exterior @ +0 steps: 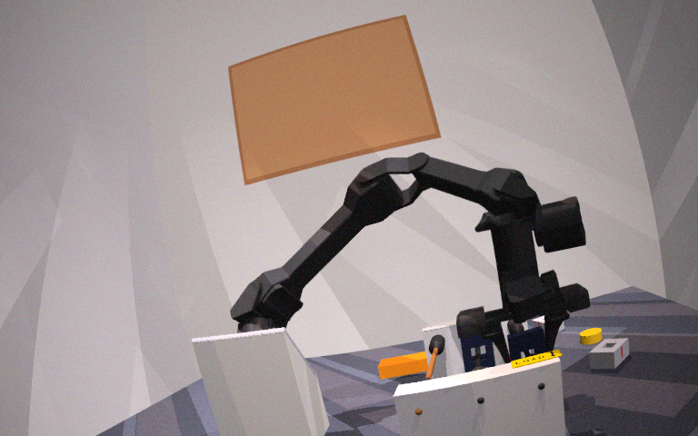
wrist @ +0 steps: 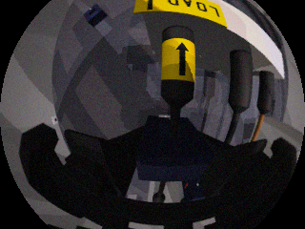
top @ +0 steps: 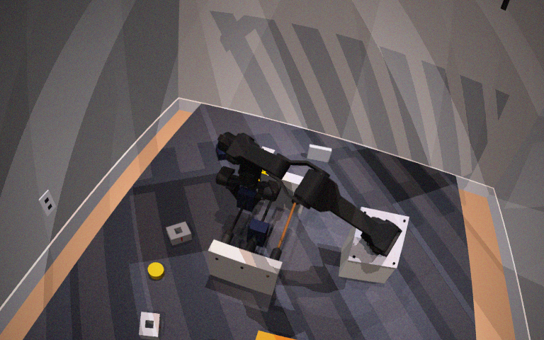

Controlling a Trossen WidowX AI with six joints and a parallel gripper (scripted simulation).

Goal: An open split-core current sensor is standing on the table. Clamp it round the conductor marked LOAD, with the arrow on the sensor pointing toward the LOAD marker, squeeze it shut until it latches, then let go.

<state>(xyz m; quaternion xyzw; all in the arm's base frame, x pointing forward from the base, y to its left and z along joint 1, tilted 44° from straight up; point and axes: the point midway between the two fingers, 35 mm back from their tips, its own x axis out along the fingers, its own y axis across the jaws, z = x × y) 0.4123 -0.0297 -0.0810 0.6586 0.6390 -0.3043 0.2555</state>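
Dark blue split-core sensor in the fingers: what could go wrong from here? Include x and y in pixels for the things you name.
The latch of the sensor [top: 246,197] [exterior: 525,341] [wrist: 172,155] isn't discernible, so release might leave it unlatched. Its arrow isn't readable either; it could face away from the LOAD marker [exterior: 523,361] [wrist: 191,10]. Opening could nudge the neighbouring blue sensor [top: 258,230] [exterior: 468,351].

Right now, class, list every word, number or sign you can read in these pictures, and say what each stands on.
"LOAD", on the yellow label atop a white block.
An arrow sign, on the yellow band round a black sleeve.
The dark mark beside "LOAD" is too small to read surely.
No numbers or brands are readable.
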